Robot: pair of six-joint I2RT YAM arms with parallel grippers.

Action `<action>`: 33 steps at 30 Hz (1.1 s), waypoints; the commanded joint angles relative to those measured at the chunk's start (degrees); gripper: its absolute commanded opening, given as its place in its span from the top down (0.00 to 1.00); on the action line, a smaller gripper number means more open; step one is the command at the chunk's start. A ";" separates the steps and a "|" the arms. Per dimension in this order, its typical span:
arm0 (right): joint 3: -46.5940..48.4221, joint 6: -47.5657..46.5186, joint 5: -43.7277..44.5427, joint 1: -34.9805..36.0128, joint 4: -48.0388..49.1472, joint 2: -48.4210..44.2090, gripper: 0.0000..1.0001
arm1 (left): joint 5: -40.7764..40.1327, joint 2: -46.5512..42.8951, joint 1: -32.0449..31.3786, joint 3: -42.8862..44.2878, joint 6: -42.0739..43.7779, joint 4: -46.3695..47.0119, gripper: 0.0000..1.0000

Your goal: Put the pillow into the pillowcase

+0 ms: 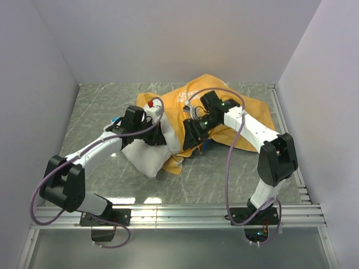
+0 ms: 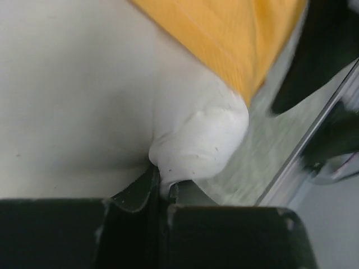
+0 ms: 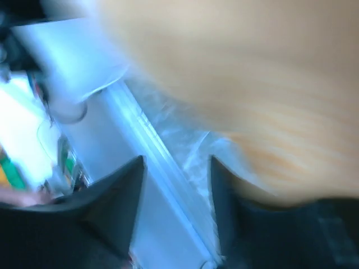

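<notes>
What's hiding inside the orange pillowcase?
The white pillow runs under the pillowcase cloth; its near end sticks out. How far in it reaches is covered.

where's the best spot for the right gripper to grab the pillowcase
Probably the loose orange hem of the pillowcase beside the pillow, coming in from the robot's right. The fabric there lies thin and free at the edge, and the left gripper pinches a fold of the pillow on the other side.

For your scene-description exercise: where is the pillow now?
Top view, centre-left: the pillow lies on the table, partly under the pillowcase, a fold pinched by the left gripper.
</notes>
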 commanded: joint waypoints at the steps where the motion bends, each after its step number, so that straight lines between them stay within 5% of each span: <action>1: 14.95 -19.35 -8.93 0.36 -22.08 -2.63 0.36 | 1.86 -4.36 -2.64 1.46 22.79 -14.93 1.00; 3: 24.98 -21.66 -8.85 -1.75 -27.65 -1.84 0.35 | 1.25 -6.84 -4.39 0.93 33.78 -18.18 0.98; 5: 30.61 -16.17 -4.48 -3.07 -22.43 -1.13 0.35 | 1.86 -10.53 -4.93 1.11 43.25 -22.14 0.92; 6: 31.16 -12.47 5.12 -3.33 -19.25 -1.22 0.35 | 1.52 -12.19 -5.45 1.20 46.79 -23.03 0.92; 9: 29.75 -8.04 21.17 -3.16 -6.23 -0.79 0.32 | -1.45 -13.17 -7.82 1.81 49.63 -24.09 0.91; 10: 30.36 -7.34 30.26 -2.99 -4.47 1.65 0.31 | -1.99 -13.18 -8.44 1.99 50.25 -24.35 0.91; 13: 39.40 -4.70 39.72 -2.63 -5.94 11.12 0.30 | -4.45 -13.26 -10.38 1.90 49.82 -22.96 0.92; 19: 36.00 0.31 31.86 -1.85 -3.05 16.35 0.40 | -5.51 -11.16 -11.52 1.99 47.71 -18.56 0.96; 23: 33.19 3.38 15.83 0.08 0.11 16.36 0.94 | -6.04 -10.45 -12.40 1.73 48.93 -16.54 0.99; 24: 32.40 3.82 10.98 0.87 0.29 14.53 0.99 | -6.13 -10.45 -12.66 1.55 49.46 -15.31 1.00; 28: 19.07 9.07 -3.12 7.64 9.23 2.76 1.00 | -7.18 -9.75 -12.75 1.28 52.97 -14.16 1.00; 31: 7.10 12.53 -2.79 8.79 16.81 -2.36 1.00 | -6.23 -11.14 -12.23 1.37 53.68 -13.72 0.96; 33: 5.24 9.03 1.14 7.83 11.30 -0.01 1.00 | -0.73 -13.77 -9.69 2.60 51.06 -14.42 0.86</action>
